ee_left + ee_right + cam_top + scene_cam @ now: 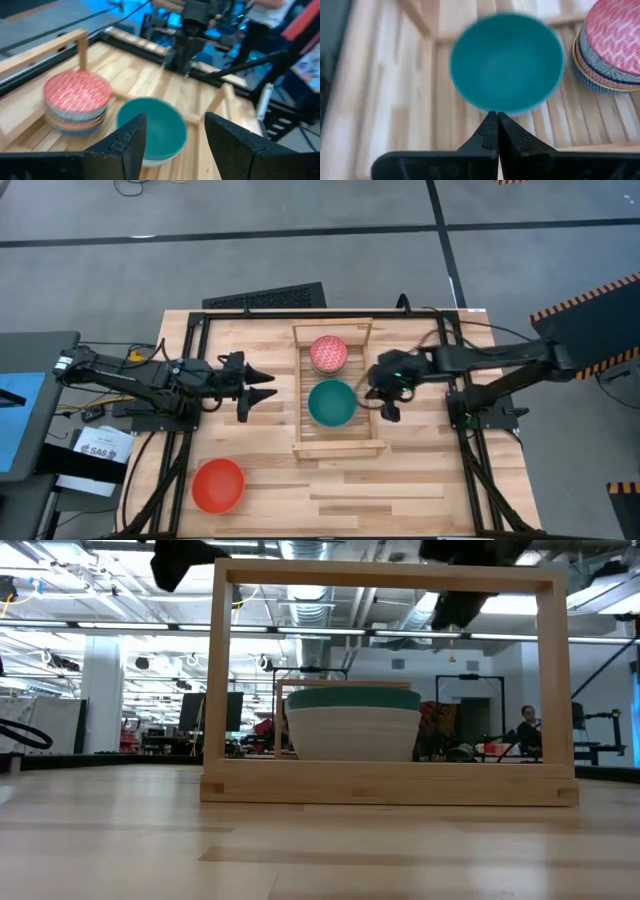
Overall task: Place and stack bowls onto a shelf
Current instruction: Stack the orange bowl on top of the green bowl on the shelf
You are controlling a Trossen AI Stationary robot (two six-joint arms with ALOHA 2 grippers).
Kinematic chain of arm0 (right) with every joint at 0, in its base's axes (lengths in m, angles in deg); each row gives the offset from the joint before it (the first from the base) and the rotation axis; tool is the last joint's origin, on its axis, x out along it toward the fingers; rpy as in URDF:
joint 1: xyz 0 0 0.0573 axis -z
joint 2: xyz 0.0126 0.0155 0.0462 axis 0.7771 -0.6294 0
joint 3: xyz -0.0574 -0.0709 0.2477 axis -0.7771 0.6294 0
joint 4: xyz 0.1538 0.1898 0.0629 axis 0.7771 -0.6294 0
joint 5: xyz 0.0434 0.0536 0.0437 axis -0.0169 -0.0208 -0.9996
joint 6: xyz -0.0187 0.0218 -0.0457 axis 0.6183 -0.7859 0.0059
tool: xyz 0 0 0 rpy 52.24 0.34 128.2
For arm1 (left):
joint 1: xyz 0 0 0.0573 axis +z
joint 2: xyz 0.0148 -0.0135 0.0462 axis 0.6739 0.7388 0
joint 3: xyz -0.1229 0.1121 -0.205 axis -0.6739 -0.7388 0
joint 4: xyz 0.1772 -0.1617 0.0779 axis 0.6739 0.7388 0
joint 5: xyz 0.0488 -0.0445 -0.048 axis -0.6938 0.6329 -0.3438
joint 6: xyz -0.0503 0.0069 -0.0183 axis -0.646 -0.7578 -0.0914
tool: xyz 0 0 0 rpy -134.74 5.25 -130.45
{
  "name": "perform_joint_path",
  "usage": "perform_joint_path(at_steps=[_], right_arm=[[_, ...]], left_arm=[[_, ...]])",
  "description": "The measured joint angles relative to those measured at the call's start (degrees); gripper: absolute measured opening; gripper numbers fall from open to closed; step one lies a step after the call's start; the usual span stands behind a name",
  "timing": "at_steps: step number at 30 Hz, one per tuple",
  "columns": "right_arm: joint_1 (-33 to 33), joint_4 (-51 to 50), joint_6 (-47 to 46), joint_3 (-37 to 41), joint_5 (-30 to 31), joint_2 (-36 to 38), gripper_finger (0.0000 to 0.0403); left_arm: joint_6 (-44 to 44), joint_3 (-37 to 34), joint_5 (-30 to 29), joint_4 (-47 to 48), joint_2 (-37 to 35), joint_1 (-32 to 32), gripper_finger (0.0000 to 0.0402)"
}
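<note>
Right gripper (497, 131) — fingers pressed together, holding nothing — hovers just right of the teal bowl (331, 403), which sits on the shelf (303, 370) near its middle. The pink-topped bowl stack (328, 353) occupies the shelf's far end. Left gripper (262, 384) — fingers partly open — hangs left of the shelf. The red bowl (218, 484) rests on the desk (400, 490), near-left.

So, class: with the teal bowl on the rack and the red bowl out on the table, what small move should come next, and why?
Probably the left gripper, open and hovering beside the rack, should swing toward the red bowl, the only bowl off the rack. The teal bowl sits on the slats beside the pink-topped stack; the right gripper is shut next to it.
</note>
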Motion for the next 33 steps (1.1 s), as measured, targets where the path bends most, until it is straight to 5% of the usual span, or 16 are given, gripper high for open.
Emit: perform_joint_path(at_steps=[8, 14, 20, 33], right_arm=[[-5.10, 28.99, -13.51, 10.53, 14.53, 9.28, 0.0033], [-5.13, 39.47, -15.95, 10.80, 15.45, 8.76, 0.0033], [-4.96, 43.32, -15.99, 10.62, 15.34, 7.29, 0.0033], [-4.68, 43.04, -15.93, 10.79, 15.31, 7.29, 0.0035]], left_arm=[[1.36, -6.31, 6.75, -17.35, 0.04, 0.00, 0.0185], [3.33, -7.51, 5.19, -17.29, 0.07, 0.02, 0.0185], [11.18, -7.49, 3.82, -17.03, 0.42, 0.02, 0.0185], [10.35, -7.49, 1.76, -18.24, 0.42, 0.02, 0.0185]])
